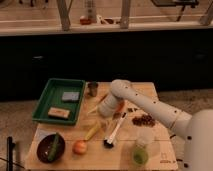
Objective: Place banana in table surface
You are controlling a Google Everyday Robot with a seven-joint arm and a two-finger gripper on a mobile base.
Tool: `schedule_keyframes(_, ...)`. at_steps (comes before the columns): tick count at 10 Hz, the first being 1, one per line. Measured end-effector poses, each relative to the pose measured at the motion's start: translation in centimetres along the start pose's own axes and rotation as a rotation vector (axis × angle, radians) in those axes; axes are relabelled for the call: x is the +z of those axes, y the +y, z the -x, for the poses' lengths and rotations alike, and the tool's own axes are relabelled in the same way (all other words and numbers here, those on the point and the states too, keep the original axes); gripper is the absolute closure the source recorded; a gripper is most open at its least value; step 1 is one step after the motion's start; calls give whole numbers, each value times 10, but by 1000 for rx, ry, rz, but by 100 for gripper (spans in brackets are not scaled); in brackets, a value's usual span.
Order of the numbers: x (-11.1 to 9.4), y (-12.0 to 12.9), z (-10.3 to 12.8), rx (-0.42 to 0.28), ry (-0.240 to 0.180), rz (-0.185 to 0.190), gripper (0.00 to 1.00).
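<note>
The banana is small and yellow and lies on the light tan table surface, left of centre towards the front. My gripper hangs at the end of the white arm, just above and to the right of the banana's upper end. An orange carrot lies right beside the gripper. A pale stick-like utensil lies to the gripper's left. I cannot tell whether the gripper touches the banana.
A green tray with two small items stands at the left. A metal cup stands behind. An orange fruit, a dark bowl, a brush, a green cup and a dark pile are in front.
</note>
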Motion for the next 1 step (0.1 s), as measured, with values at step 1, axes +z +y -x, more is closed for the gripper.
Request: schedule_keyframes(1, 0, 0, 0, 0, 0, 0, 20)
